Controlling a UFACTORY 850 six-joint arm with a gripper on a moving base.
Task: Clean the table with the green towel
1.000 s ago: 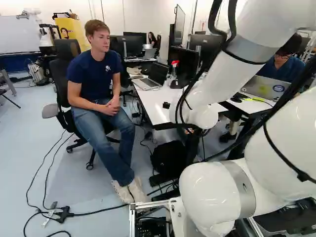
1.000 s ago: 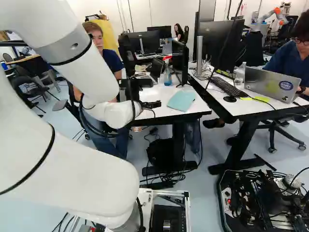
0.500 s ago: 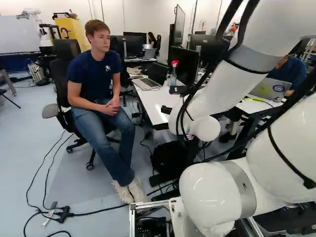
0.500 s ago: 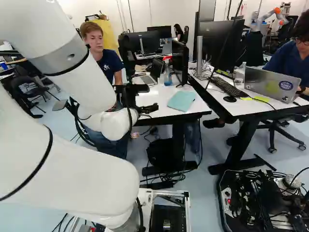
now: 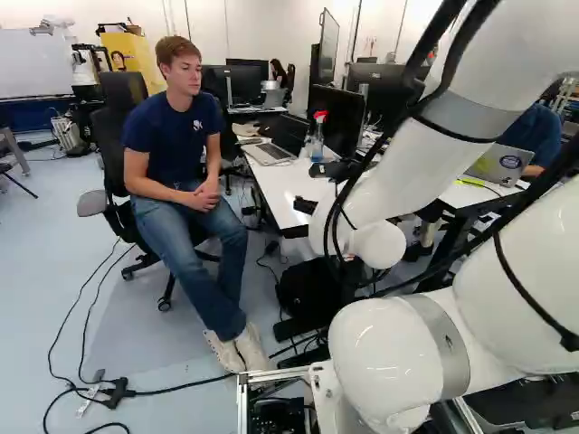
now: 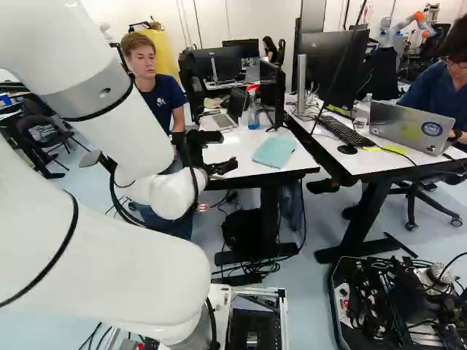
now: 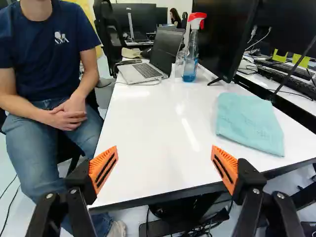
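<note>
In the right base view my gripper (image 6: 228,152) is held over the near edge of the white table. The wrist view shows the gripper (image 7: 164,160) open and empty, its orange-padded fingers far apart above the table's front edge. A bare white tabletop (image 7: 153,118) stretches ahead of them. The pale blue-green towel (image 7: 249,123) lies folded flat near the table's front right corner in that view, ahead of and beside one finger, not touched by it. The right base view shows the towel (image 6: 275,152) beyond the gripper.
On the table's far part stand an open laptop (image 7: 140,72), a spray bottle (image 7: 190,57) with blue liquid and a monitor (image 7: 222,37). A person (image 5: 181,163) sits close beside the table. A second desk (image 6: 350,157) adjoins it, holding a keyboard and laptop. Another robot (image 6: 408,23) stands far back.
The arm's wrist has turned, then shifted slightly left and down in the right base view. Towel and base have stayed where they were.
</note>
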